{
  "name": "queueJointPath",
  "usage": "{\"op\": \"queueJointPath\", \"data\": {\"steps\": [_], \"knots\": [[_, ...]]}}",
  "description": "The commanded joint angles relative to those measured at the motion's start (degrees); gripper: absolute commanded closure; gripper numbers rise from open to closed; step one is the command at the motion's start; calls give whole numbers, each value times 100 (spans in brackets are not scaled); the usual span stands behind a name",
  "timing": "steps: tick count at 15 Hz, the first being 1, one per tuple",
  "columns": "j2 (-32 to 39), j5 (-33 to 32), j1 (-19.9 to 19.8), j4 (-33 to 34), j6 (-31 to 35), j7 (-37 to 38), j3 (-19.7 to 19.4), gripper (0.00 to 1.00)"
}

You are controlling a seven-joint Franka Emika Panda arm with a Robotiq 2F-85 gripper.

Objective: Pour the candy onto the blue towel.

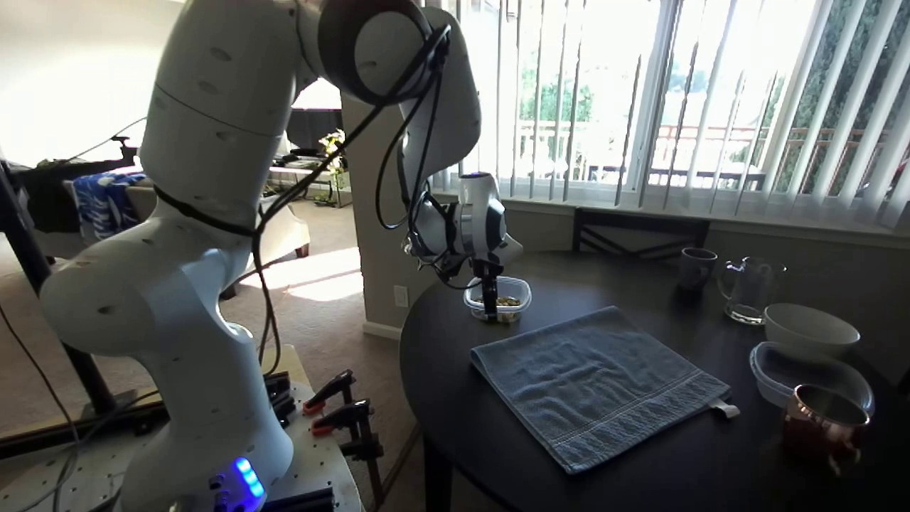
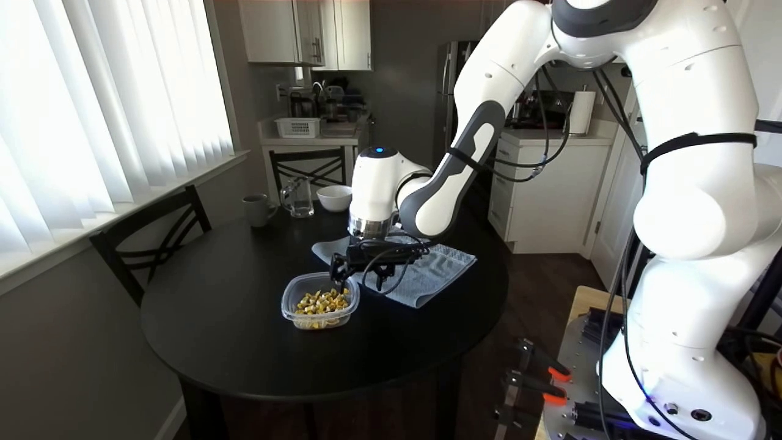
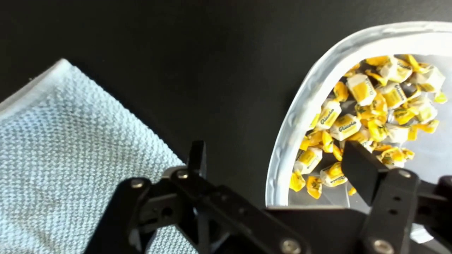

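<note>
while the candy (image 3: 377, 128) sits heaped in the clear container (image 3: 297, 123), the blue towel (image 1: 590, 384) lies flat and lightly wrinkled on the dark round table (image 2: 232, 330); the container stands upright, just beside the towel and apart from it; a strip of table shows between them in the wrist view; the pieces are wrapped in yellow and white, several printed "ricola"; the towel carries a textured band along one side; the gripper (image 3: 277, 157) is at the container rim, pointing down, its fingers (image 3: 362, 173) spread; one finger is inward of the rim, over the candy; the opposite finger is outside, on the towel side; the wall lies between them, with a gap on either side; contact between the inner finger and the candy cannot be determined; in both exterior views the robot arm (image 1: 199, 128) reaches over the table edge; across the towel from the arm, in an exterior view, stand a grey mug (image 1: 697, 274), a glass mug (image 1: 757, 288), a white bowl (image 1: 800, 336), a second clear container (image 1: 768, 387) and a copper mug (image 1: 817, 434); a dark chair (image 2: 146, 218) stands at the table.
</note>
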Motion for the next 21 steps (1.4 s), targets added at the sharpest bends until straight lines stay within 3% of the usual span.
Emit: {"op": "queueJointPath", "data": {"steps": [1,2,9,10,14,17,21], "knots": [[463,-192,324,459,-56,29,-224,33],[89,881,1319,386,390,-650,-1210,40],[-74,3205,3275,457,823,-2056,-3059,85],[-108,3411,3451,441,835,-2169,-3237,93],[-161,4010,3861,405,945,-2568,-3657,98],[-227,4262,4041,378,924,-2765,-3866,95],[-598,4146,4370,246,941,-2700,-4387,95]]}}
